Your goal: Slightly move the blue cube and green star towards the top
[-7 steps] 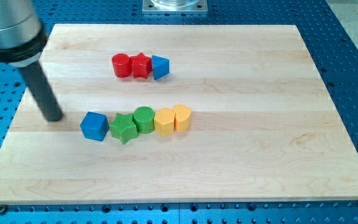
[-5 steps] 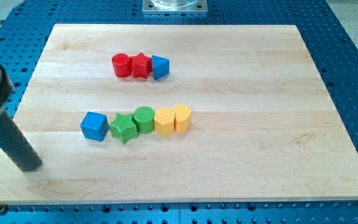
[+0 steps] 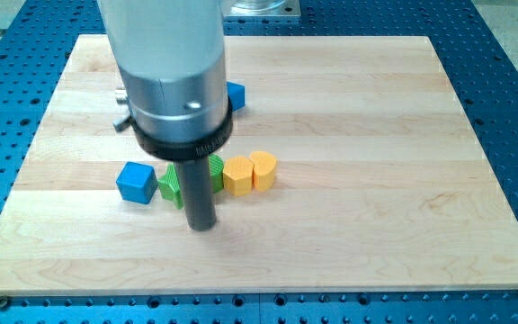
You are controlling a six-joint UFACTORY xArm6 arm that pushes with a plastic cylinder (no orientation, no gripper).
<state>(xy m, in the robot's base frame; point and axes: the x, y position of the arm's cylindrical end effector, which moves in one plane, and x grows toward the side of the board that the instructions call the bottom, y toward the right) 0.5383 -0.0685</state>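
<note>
The blue cube point(image 3: 136, 182) sits on the wooden board point(image 3: 358, 135) at the view's left of a row of blocks. The green star point(image 3: 172, 186) is right beside it, partly hidden by my rod. My tip point(image 3: 203, 225) rests on the board just below and to the right of the green star, close to it. I cannot tell whether the rod touches the star.
A green cylinder point(image 3: 216, 167), partly hidden, a yellow hexagon-like block point(image 3: 237, 175) and a yellow block point(image 3: 263, 169) continue the row to the right. A blue block point(image 3: 235, 95) peeks out behind the arm near the top. The arm's body hides the red blocks.
My rod has swung from the board's lower left edge to just below the green star. The arm now covers the red blocks. The blocks have not moved.
</note>
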